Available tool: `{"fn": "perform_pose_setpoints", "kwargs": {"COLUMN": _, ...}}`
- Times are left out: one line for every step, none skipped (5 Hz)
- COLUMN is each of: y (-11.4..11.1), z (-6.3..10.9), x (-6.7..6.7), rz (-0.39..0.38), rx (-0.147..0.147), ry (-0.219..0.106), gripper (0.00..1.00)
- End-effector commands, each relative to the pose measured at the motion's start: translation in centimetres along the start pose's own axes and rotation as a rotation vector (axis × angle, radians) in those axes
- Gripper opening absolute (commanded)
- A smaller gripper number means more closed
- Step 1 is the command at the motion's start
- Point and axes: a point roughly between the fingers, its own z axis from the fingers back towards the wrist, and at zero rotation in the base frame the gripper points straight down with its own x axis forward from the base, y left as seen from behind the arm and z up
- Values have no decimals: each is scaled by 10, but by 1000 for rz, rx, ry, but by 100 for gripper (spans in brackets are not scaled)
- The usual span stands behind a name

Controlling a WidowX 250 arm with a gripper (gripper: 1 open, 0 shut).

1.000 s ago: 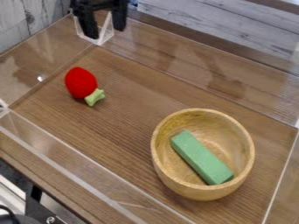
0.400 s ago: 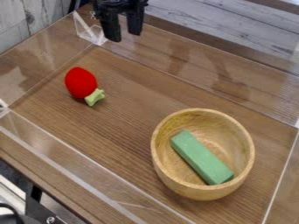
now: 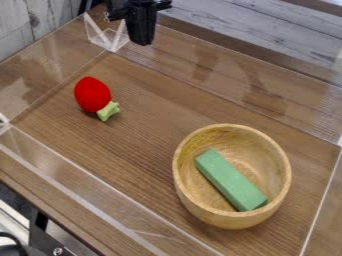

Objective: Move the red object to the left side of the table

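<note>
The red object (image 3: 91, 92) is a small rounded toy fruit with a pale green stem end (image 3: 110, 111). It lies on the left part of the brown wood-grain table (image 3: 160, 110). My gripper (image 3: 140, 40) hangs at the top of the view, behind and to the right of the red object and well apart from it. Its dark fingers are pressed together, shut on nothing, and point down at the tabletop.
A round light wooden bowl (image 3: 187, 185) stands at the front right with a green rectangular block (image 3: 230, 180) lying in it. Clear acrylic walls (image 3: 54, 190) edge the table on all sides.
The gripper's fingers stood apart in the earlier frames and have now come together. The red object, the bowl and the green block lie where they were.
</note>
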Motion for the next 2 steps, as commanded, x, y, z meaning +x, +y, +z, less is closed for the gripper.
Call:
{"fn": "perform_pose_setpoints", "kwargs": {"y": -4, "z": 7, "x": -18, "rz": -20, "rx": -40, "ry": -40, "gripper": 0}}
{"fn": "perform_pose_setpoints", "kwargs": {"y": -11, "z": -8, "x": -36, "rz": -50, "rx": -25, "ry": -47, "gripper": 0}}
